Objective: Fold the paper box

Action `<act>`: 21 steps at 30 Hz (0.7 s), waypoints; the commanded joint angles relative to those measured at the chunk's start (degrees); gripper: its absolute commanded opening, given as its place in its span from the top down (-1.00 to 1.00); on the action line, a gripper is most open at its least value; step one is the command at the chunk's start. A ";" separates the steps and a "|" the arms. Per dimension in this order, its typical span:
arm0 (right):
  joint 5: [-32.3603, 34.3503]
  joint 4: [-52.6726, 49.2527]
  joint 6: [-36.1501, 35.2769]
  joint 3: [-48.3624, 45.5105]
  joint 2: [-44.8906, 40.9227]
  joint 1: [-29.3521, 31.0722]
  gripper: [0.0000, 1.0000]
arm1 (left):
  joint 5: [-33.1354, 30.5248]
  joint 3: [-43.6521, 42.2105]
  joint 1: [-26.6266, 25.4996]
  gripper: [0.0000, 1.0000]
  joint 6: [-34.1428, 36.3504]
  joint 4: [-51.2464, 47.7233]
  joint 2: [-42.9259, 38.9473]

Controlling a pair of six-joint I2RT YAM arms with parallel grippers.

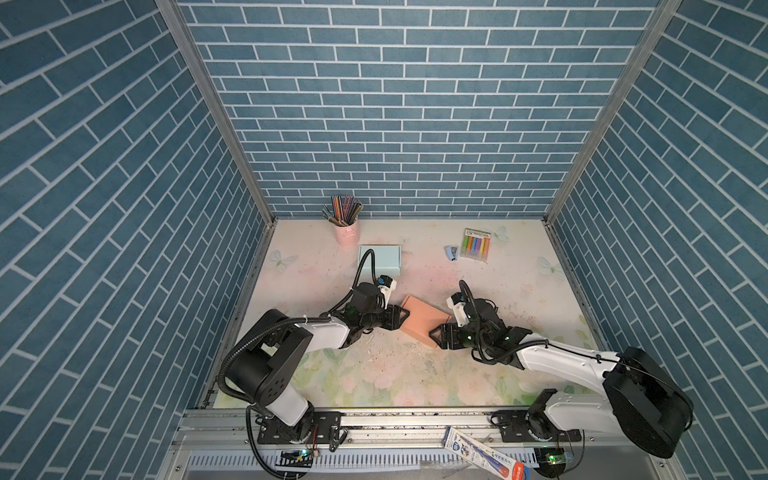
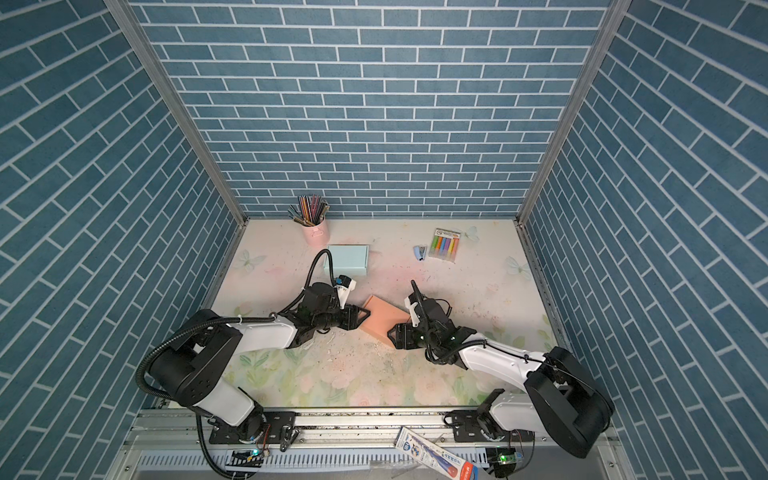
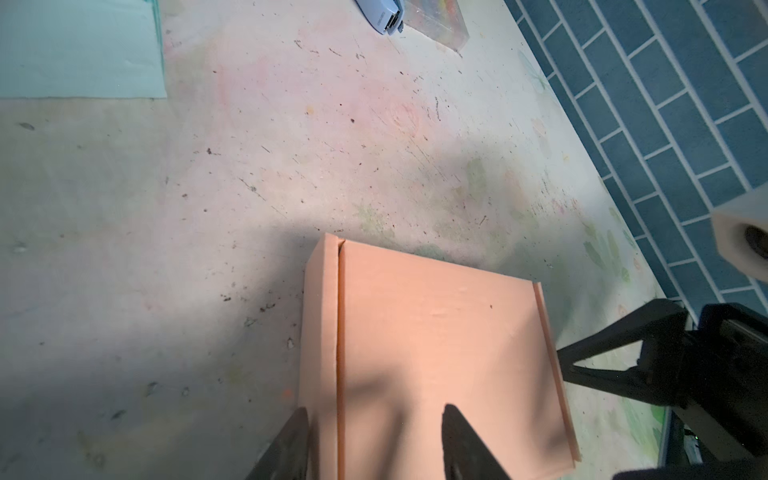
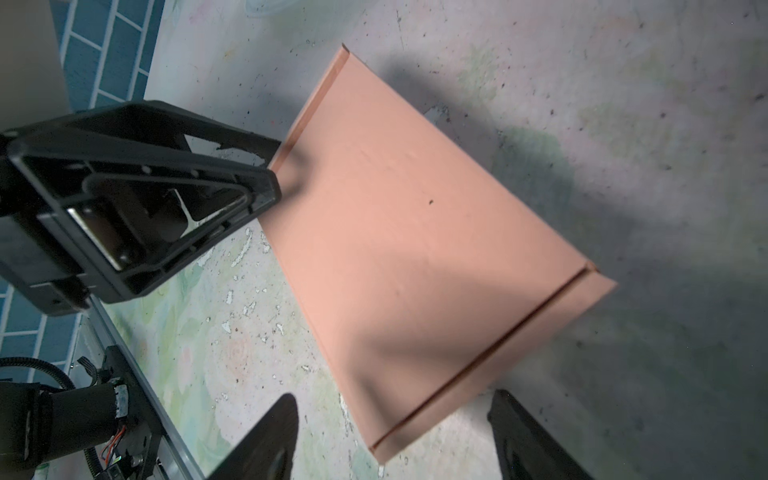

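— Well, which step?
— Nearly done, I'd say: box (image 1: 424, 322) lies closed mid-frame on the tabletop (image 1: 498, 291), between left pincer (image 1: 405, 313) and right pincer (image 1: 433, 333), both spread, pinching nothing.
— Next?
— Probably turn it straight between both pincers as they close, gently.

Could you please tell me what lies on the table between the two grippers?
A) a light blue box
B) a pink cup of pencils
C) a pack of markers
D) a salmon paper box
D: in both top views the salmon paper box lies flat on the table, with the left gripper at one side of it and the right gripper at the opposite corner.
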 commanded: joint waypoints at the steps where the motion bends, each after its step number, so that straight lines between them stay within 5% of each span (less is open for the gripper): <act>1: -0.61 1.28 -0.19 -0.91 0.57 -1.26 -0.47 | -0.61 -1.14 -1.36 0.02 -0.25 1.66 0.48; 21: -1.70 0.84 -7.78 6.66 8.06 -10.11 -0.43 | -2.52 7.18 -5.68 0.19 -0.15 -0.62 5.26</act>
